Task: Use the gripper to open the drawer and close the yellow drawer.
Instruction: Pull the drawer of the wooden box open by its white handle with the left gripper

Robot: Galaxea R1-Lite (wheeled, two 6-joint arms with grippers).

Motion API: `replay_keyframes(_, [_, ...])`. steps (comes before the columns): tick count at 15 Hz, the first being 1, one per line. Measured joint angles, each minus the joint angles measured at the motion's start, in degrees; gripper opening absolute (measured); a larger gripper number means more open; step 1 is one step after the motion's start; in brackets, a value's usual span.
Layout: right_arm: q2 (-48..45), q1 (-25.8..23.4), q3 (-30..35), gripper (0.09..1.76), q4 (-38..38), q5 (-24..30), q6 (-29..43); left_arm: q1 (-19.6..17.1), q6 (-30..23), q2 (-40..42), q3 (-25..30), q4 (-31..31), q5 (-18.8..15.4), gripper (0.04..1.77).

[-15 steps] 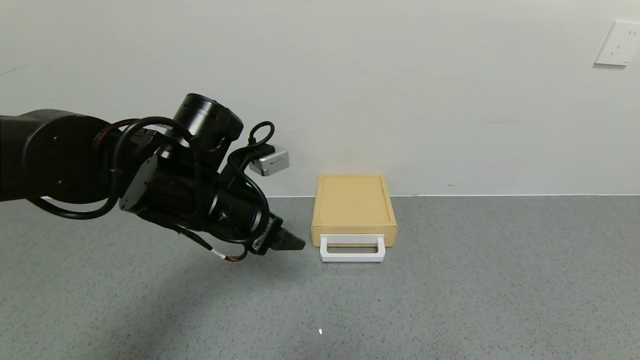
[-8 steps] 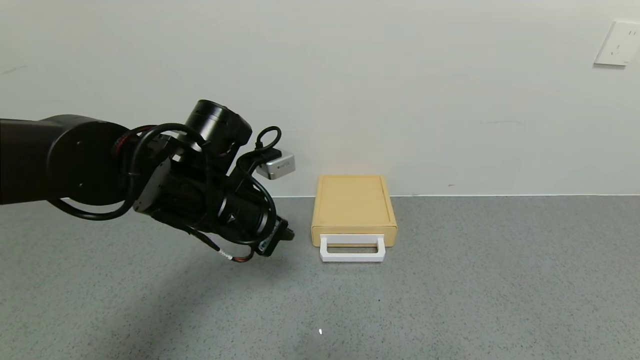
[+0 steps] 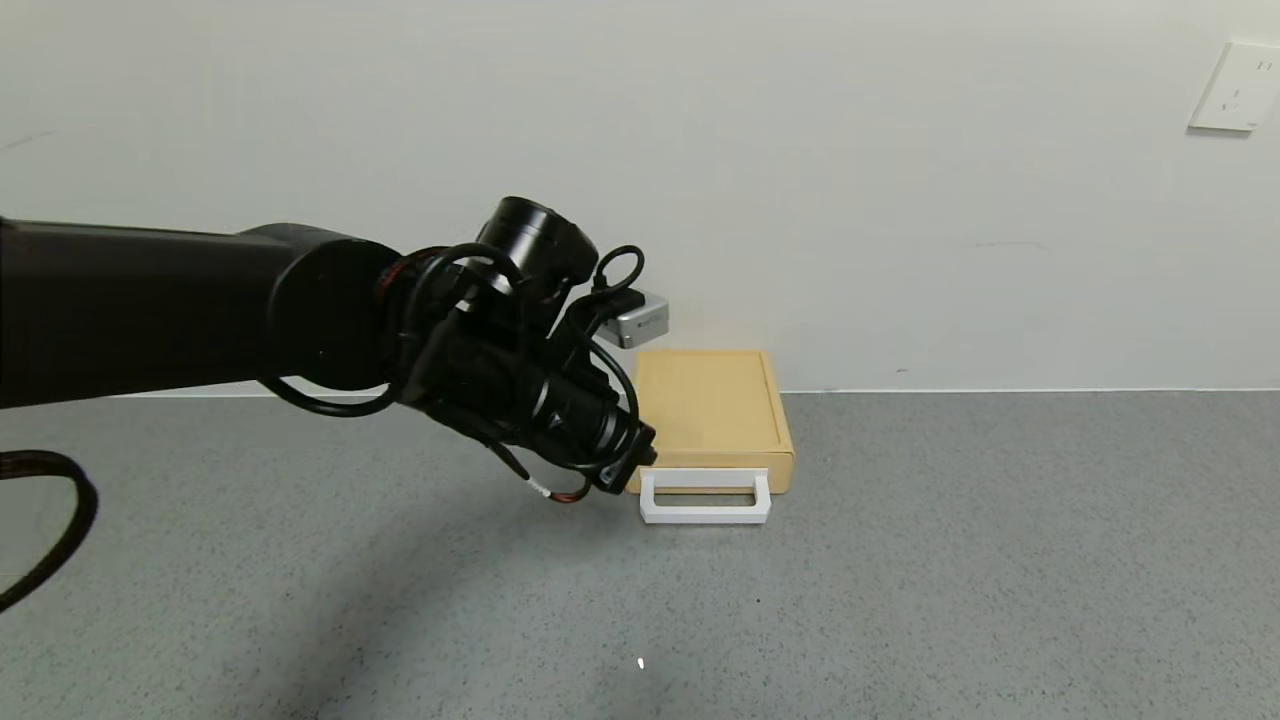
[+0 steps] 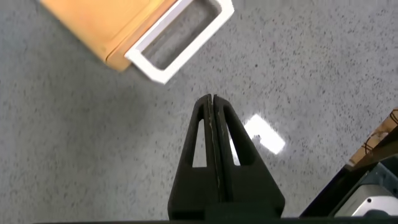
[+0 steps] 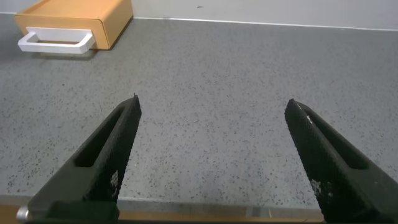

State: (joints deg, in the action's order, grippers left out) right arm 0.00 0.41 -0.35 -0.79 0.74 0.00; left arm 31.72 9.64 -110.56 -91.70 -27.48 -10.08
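The mustard-yellow drawer box (image 3: 712, 408) stands against the back wall, its drawer pushed in, with a white loop handle (image 3: 705, 497) on its front. My left gripper (image 3: 640, 462) is shut and empty, well above the grey table and just left of the handle's left end. In the left wrist view the shut fingertips (image 4: 210, 99) hover a short way from the handle (image 4: 180, 40), not touching it. My right gripper (image 5: 213, 107) is open and empty, far from the drawer (image 5: 78, 22), and out of the head view.
A grey speckled table (image 3: 900, 580) runs to a white wall. A white wall socket (image 3: 1236, 87) sits at the upper right. A black cable loop (image 3: 50, 540) hangs at the left edge. The left arm's shadow falls on the table at the front left.
My left arm has swung right and a little farther back, bringing the now shut gripper from just left of the drawer to just beside the handle's left end. The drawer has not moved.
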Motion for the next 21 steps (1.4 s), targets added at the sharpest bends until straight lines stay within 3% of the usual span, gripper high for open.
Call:
replay_keyframes(3, [0.0, 0.0, 0.0, 1.7, 0.02, 0.02, 0.0, 2.36, -2.36, -4.99, -4.8, 0.15, 2.06, 0.11])
replay_keyframes(7, [0.0, 0.0, 0.0, 1.7, 0.0, 0.02, 0.0, 4.96, -12.81, -11.98, -11.06, 0.04, 5.23, 0.11])
replay_keyframes(12, [0.0, 0.0, -0.06, 1.7, -0.15, 0.02, 0.0, 5.53, -24.83, -19.71, -17.31, 0.02, 9.05, 0.11])
replay_keyframes(16, [0.0, 0.0, -0.09, 1.7, -0.2, 0.02, 0.0, 5.4, -27.11, -22.65, -18.55, 0.28, 11.18, 0.11])
replay_keyframes(21, [0.0, 0.0, -0.09, 1.7, -0.2, 0.0, 0.0, 5.13, -28.88, -24.97, -19.69, 0.59, 11.48, 0.11])
